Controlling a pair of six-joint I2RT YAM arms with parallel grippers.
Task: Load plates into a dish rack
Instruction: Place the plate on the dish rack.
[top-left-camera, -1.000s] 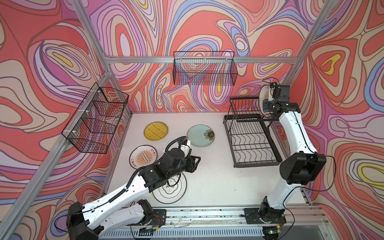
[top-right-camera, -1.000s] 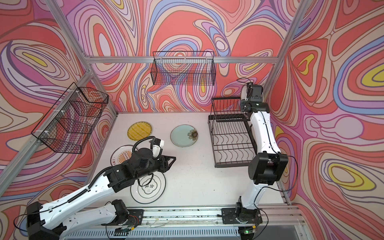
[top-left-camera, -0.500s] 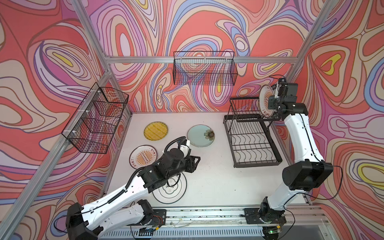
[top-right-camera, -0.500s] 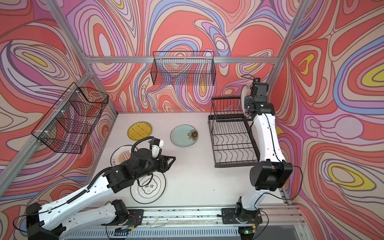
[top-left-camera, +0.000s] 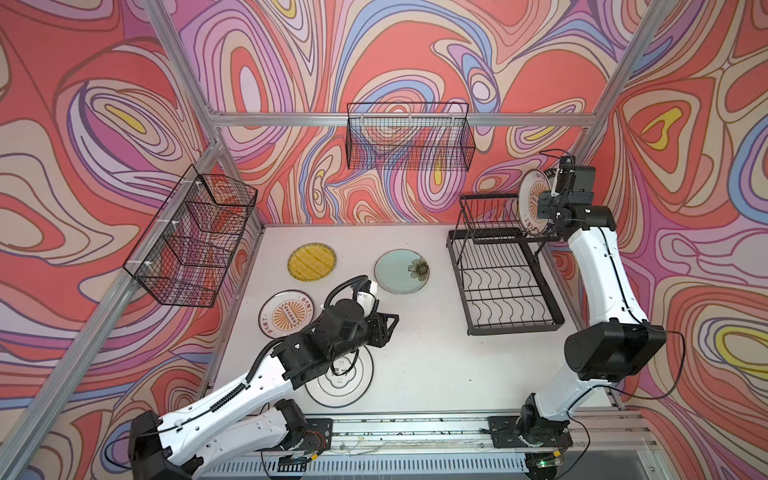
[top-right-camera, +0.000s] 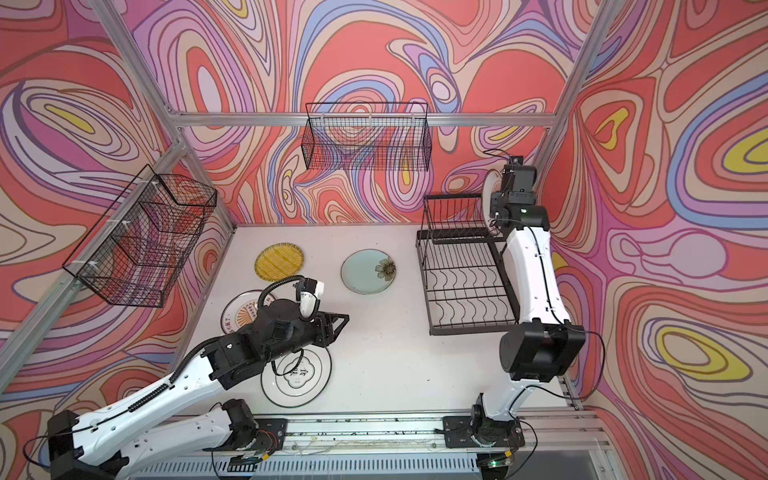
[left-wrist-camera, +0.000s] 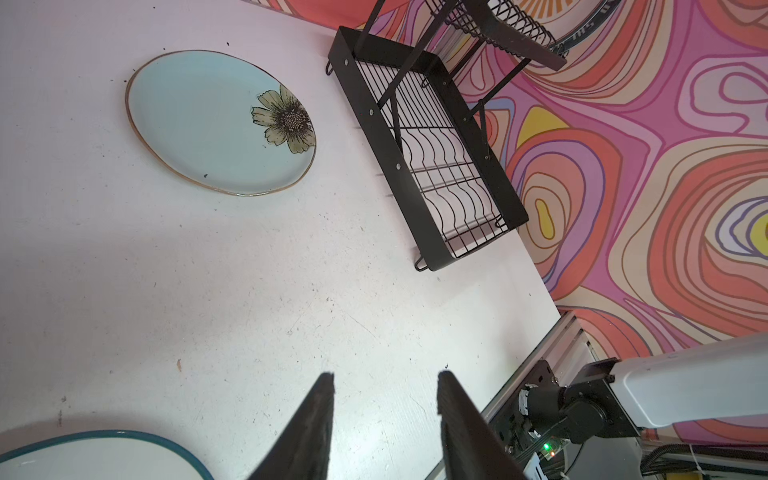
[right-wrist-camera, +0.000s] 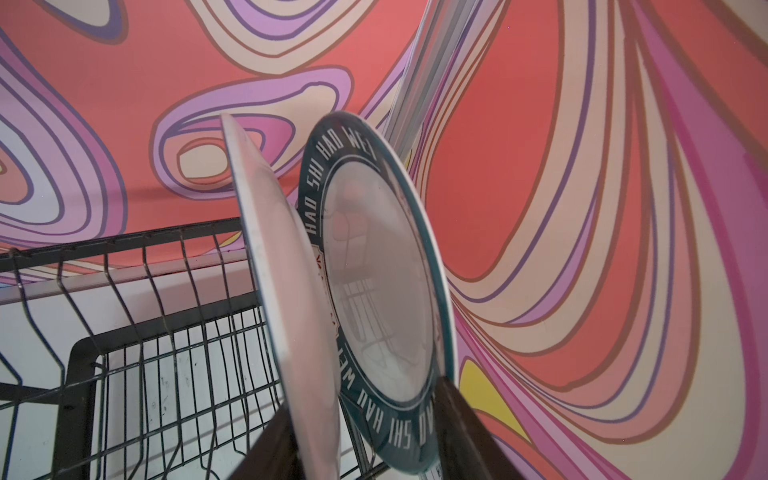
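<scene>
The black dish rack (top-left-camera: 503, 286) stands at the right. On its upper tier two plates stand on edge: an orange-sunburst plate (top-left-camera: 528, 203) (right-wrist-camera: 282, 270) and, behind it, the lettered-rim plate (right-wrist-camera: 374, 291). My right gripper (right-wrist-camera: 365, 399) (top-left-camera: 546, 205) is open, one finger at the sunburst plate's front, the other well clear of its back. Flat on the table lie the yellow striped plate (top-left-camera: 311, 262), the pale green flower plate (top-left-camera: 401, 271), a second sunburst plate (top-left-camera: 286, 318) and the Chinese-character plate (top-right-camera: 297, 374), partly under my left arm. My left gripper (left-wrist-camera: 385, 376) (top-left-camera: 392, 322) hovers open and empty.
Black mesh baskets hang on the back wall (top-left-camera: 409, 137) and the left wall (top-left-camera: 191, 237). The patterned right wall runs close behind the rack. An aluminium rail (top-left-camera: 415, 428) carrying both arm bases borders the table's front edge.
The right arm's elbow has swung outward and its jaws have widened slightly. The sunburst plate on the upper tier now shows more of its face. The left arm has not moved.
</scene>
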